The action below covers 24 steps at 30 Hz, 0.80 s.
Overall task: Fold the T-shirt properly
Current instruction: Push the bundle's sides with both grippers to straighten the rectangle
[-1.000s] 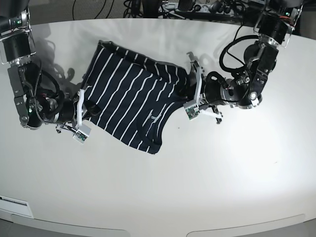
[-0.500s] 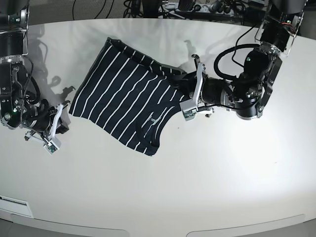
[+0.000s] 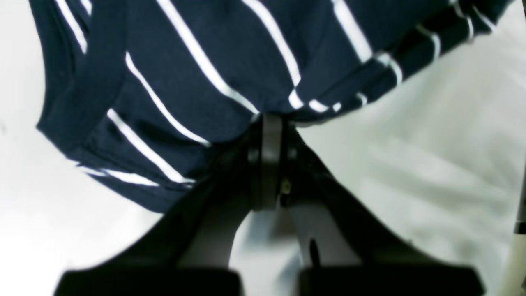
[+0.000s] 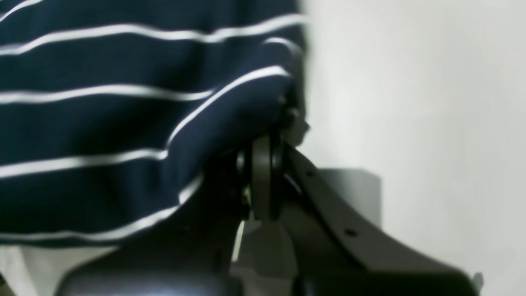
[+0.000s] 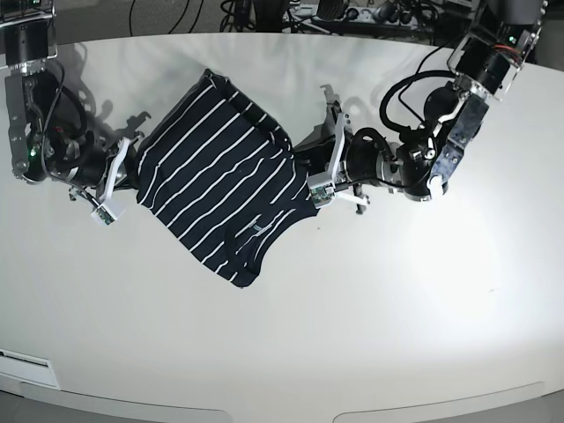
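The T-shirt (image 5: pixel 220 189), dark navy with thin white stripes, is held up slanted above the white table (image 5: pixel 370 308), partly doubled over. In the base view my left gripper (image 5: pixel 304 159) is at the shirt's right edge and my right gripper (image 5: pixel 135 169) at its left corner. The left wrist view shows the left gripper (image 3: pixel 272 121) shut on a bunched, hemmed edge of the T-shirt (image 3: pixel 213 53). Seen from the right wrist, the right gripper (image 4: pixel 273 131) is shut on a corner of the T-shirt (image 4: pixel 123 123), and the cloth hangs over its fingers.
Cables and equipment (image 5: pixel 335 13) run along the table's far edge. Bare white tabletop stretches in front of the shirt and to the right. Both arms reach in well above the table from the sides.
Both grippers, still shut on the shirt, came closer together. The right one swung out to the lower left, then back up and right; the left one moved left. The shirt now spans less width.
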Motion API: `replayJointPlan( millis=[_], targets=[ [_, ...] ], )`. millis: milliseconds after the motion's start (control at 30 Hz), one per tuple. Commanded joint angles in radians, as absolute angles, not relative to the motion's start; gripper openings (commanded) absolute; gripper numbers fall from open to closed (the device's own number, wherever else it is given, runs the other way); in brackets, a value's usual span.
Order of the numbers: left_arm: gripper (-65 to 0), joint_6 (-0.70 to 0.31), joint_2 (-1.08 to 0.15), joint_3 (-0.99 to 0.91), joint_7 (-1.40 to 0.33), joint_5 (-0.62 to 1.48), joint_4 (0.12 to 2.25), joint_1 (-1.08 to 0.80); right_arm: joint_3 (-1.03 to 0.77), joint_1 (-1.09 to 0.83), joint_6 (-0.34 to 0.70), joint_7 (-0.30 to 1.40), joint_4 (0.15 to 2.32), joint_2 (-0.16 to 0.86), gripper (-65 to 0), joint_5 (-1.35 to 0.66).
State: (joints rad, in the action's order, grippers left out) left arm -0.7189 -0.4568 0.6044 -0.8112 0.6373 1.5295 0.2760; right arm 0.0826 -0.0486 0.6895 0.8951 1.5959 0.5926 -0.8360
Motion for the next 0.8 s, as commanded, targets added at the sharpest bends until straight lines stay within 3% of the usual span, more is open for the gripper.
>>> replayJointPlan(
  millis=[0, 233, 467, 667, 767],
  targets=[
    [-65.0, -0.698, -0.468, 0.627, -0.876, 0.526, 1.488, 0.307, 0.075, -0.054, 0.695, 0.884, 1.635, 0.607, -65.0, -0.857],
    [-65.0, -0.698, -0.457, 0.690, -0.702, 0.500, 1.303, 0.470, 0.064, -0.178, 0.665, 0.921, 1.778, 0.535, -65.0, -0.821],
    [-65.0, -0.698, -0.449, 0.690, -0.672, 0.458, 1.294, 0.530, 0.052, -0.257, 0.619, 0.917, 1.901, 0.432, -65.0, -0.724],
    [-65.0, -0.652, -0.456, 0.628, -0.879, 0.537, 1.338, 0.572, -0.009, -0.252, 0.448, 0.849, 1.978, 0.429, -65.0, -0.491],
    [-65.0, -0.654, -0.477, 0.551, -0.958, 0.629, 1.385, 0.571, -0.091, -0.252, 0.338, 0.844, 2.031, 0.429, -65.0, -0.468]
  ],
)
